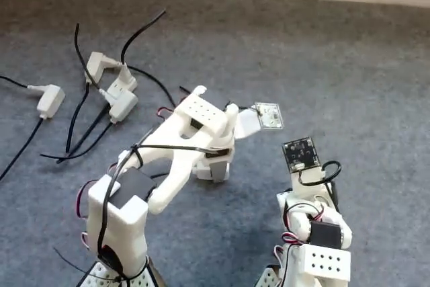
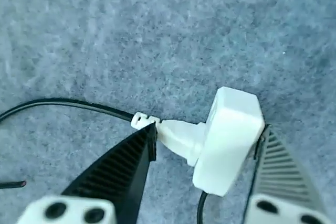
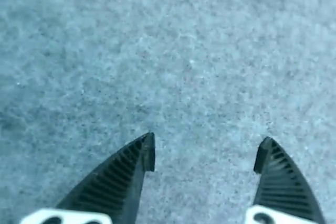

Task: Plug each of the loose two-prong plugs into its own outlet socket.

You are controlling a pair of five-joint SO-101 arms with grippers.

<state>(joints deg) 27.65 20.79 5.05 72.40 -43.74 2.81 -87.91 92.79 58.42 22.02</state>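
A white socket block (image 2: 231, 135) lies on the grey carpet (image 2: 157, 35) in the left wrist view. A white plug (image 2: 176, 137) with a black cable (image 2: 63, 103) butts against its side; no prongs show between them. My left gripper (image 2: 207, 140) is open and straddles the pair, one fingertip (image 2: 149, 140) beside the plug's neck and the other (image 2: 265, 145) by the block. In the high view the left arm (image 1: 195, 126) stretches to the middle of the carpet. My right gripper (image 3: 206, 153) is open over bare carpet, near the right arm (image 1: 316, 233).
Three more white plugs and sockets (image 1: 119, 95) cluster at the back left with tangled black cables (image 1: 80, 132). A white plug (image 1: 50, 99) joined to a socket block lies farther left. The left wrist's camera board (image 1: 269, 115) sticks out past the arm.
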